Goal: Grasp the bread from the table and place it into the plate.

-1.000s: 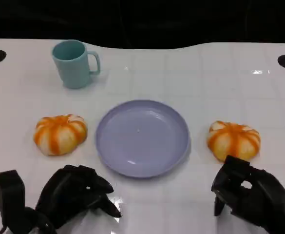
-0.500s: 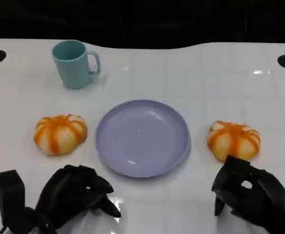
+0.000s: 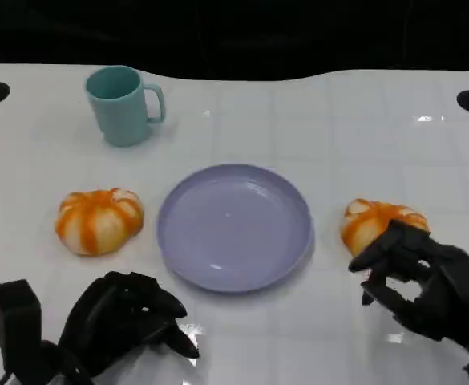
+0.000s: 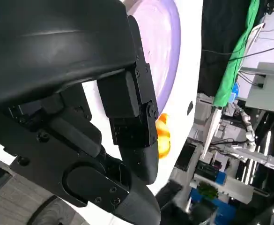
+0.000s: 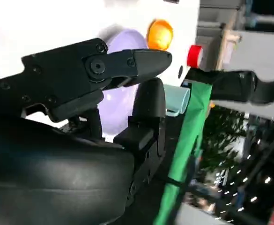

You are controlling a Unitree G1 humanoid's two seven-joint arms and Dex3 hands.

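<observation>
- right hand (image 3: 426, 285): fingers spread, holding nothing. Fingertips overlap the near edge of the right bread (image 3: 370, 223) in the head view. Can't tell whether that's contact or hovering just above it.
- left hand (image 3: 126, 321): near table edge at lower left, fingers loosely curled, nothing in it. Not reaching for anything.
- Key relation: right bread lies directly ahead of the right hand, on the far side of its fingers, so a short forward-and-down close should catch it. My read: the right hand is the one committed to the grasp.
- left bread (image 3: 99, 220): sits ahead of the left hand and apart from it, on the table left of the plate, untouched.
- Both breads are round and domed with orange stripes. No real long axis, so wrist yaw shouldn't matter much.
- plate (image 3: 188, 257): lavender, between the two breads, nothing in it. From the right bread it lies just beside, toward the robot's left, so the carry is a short sideways move.
- cup (image 3: 122, 106): teal mug, far left, upright, handle toward the plate side, well apart from the plate. Can't see anything in it from this angle.
- table (image 3: 314, 120): white and glossy. The bread may slide if nudged before the fingers close.
</observation>
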